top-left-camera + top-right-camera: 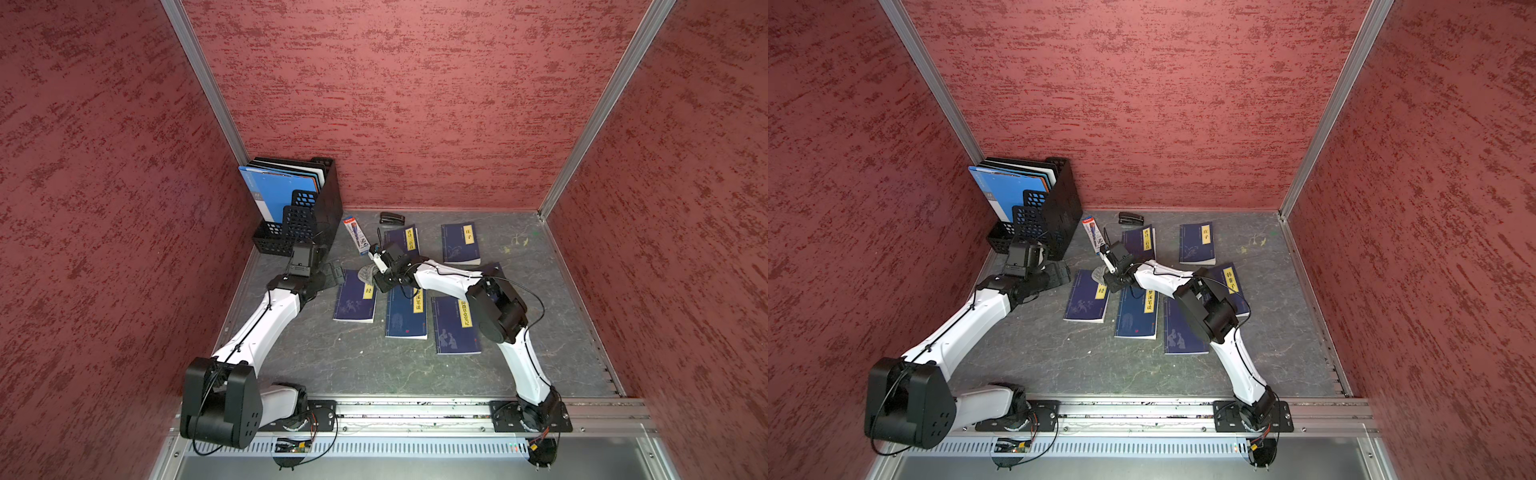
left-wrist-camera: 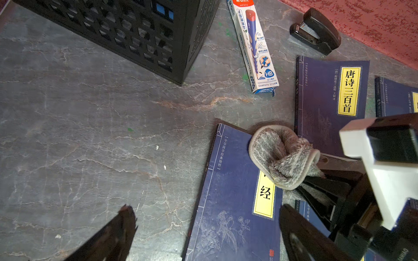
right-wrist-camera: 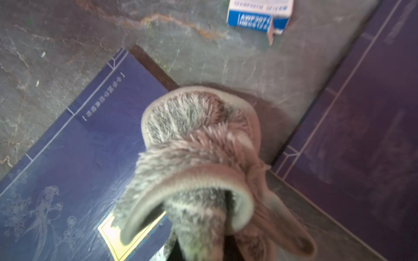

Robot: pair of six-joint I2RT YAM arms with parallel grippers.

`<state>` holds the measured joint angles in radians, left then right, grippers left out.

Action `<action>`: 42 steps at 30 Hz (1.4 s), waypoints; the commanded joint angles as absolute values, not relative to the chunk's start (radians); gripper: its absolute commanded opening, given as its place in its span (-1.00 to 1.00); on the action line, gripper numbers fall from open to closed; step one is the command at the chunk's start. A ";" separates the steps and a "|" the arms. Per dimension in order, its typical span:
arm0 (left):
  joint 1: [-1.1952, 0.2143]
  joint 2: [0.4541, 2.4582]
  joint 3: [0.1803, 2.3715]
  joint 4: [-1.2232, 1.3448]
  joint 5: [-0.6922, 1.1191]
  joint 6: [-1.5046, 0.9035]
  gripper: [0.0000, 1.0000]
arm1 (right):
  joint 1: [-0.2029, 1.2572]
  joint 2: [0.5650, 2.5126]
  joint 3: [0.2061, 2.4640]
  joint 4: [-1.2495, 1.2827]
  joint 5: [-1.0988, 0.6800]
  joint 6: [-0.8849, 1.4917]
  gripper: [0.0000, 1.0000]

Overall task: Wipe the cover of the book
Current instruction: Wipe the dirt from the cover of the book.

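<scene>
The book (image 1: 355,297) (image 1: 1086,299) is dark blue with a yellow title label and lies flat, left of the others. A grey fluffy cloth (image 1: 368,273) (image 2: 280,156) (image 3: 194,144) is bunched on the book's far right corner, over the label's top. My right gripper (image 1: 378,279) (image 3: 203,248) is shut on that cloth, pressing it down onto the cover (image 3: 79,158). Beside the book's far left corner, my left gripper (image 1: 333,276) (image 2: 207,210) stands open well above the table and holds nothing; the book's left edge (image 2: 226,214) lies between its fingers.
A black file rack (image 1: 299,208) with blue folders stands at the back left, close behind the left wrist. A pencil box (image 1: 356,235) and a stapler (image 1: 392,219) lie near the back wall. Several more blue books (image 1: 406,311) (image 1: 460,243) lie right of the wiped one.
</scene>
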<state>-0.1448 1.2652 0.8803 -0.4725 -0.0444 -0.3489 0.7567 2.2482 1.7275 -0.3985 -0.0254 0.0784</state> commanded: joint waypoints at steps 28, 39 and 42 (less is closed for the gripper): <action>-0.078 1.227 0.822 -0.459 0.009 -0.370 0.99 | 0.834 2.277 1.654 -0.310 -0.217 0.153 -0.87; -0.069 1.216 0.816 -0.464 0.006 -0.371 1.00 | 0.900 2.122 1.361 -0.233 -0.270 0.222 -0.87; -0.064 1.220 0.817 -0.463 0.006 -0.371 0.99 | 0.902 2.106 1.315 -0.199 -0.282 0.242 -0.87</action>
